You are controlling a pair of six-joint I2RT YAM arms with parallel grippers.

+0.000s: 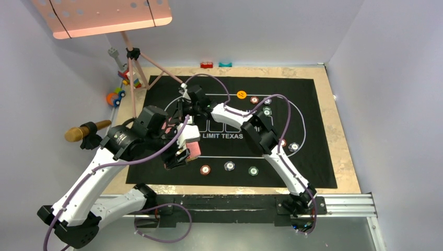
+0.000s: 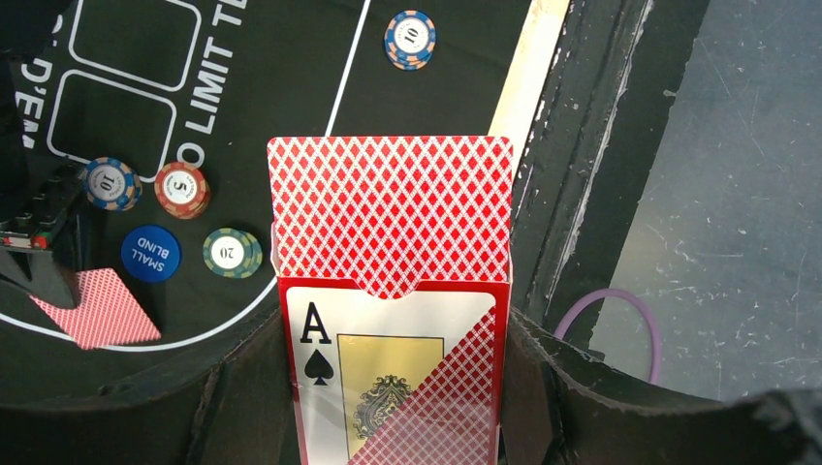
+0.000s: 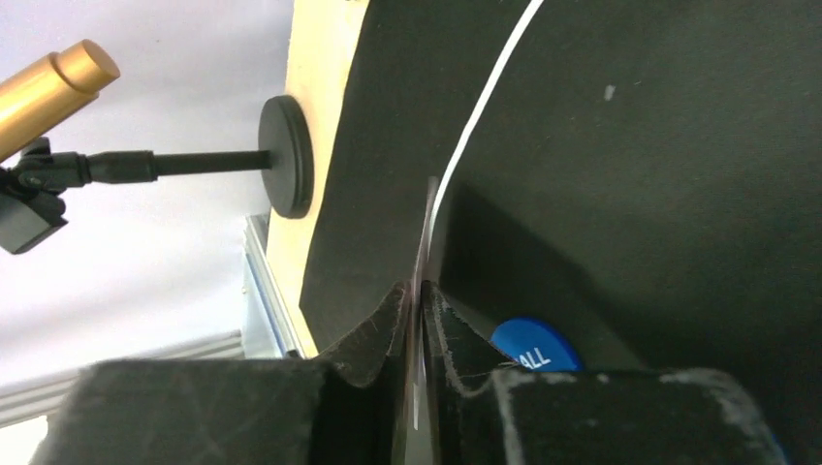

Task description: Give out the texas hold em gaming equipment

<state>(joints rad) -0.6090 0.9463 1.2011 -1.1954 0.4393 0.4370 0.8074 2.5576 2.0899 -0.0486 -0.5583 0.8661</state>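
My left gripper [image 1: 184,152] is shut on a red card box [image 2: 393,387] with an ace of spades on its face; red-backed cards [image 2: 390,208] stick out of its open top. It hovers over the black poker mat [image 1: 313,104] near the front. My right gripper [image 1: 181,112] is shut on a single red-backed card, seen edge-on in the right wrist view [image 3: 424,242] and low over the mat in the left wrist view [image 2: 97,308]. Beside it lie a blue small-blind button [image 2: 150,253] and three chips [image 2: 181,189]. An orange button [image 1: 241,94] lies at the back.
More chips lie along the mat's front [image 1: 229,166] and right [image 1: 295,147]. A gold microphone [image 1: 86,130] on a stand sits at the left edge. A tripod [image 1: 133,57] and colourful toys [image 1: 117,97] stand back left. Red [image 1: 207,65] and teal [image 1: 225,64] blocks sit at the back wall.
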